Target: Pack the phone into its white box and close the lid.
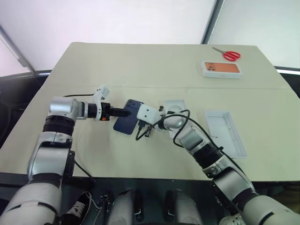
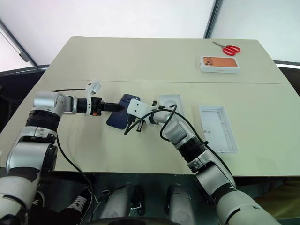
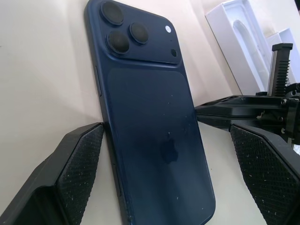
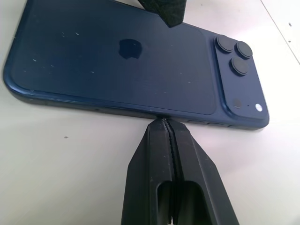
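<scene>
Right gripper (image 4: 165, 123): fingers pressed together, tips butted against the long edge of the phone (image 1: 129, 123), apparently bracing it. Left gripper (image 3: 171, 154): spread, straddling the phone, which lies back-up on the table (image 1: 154, 65). Lid (image 1: 227, 132) well apart.

The phone (image 3: 154, 136) is dark navy blue with a glossy back, a faint darker logo and three black lens rings. The table (image 1: 140, 65) is pale beige. The left claw (image 3: 168, 178) has black fingers with a fine speckled texture; the right claw (image 4: 167, 123) is plain black. The scissors (image 1: 227, 54) have red handles. A white box (image 1: 221, 69) carries an orange phone picture. The lid (image 1: 226, 132) is white.
</scene>
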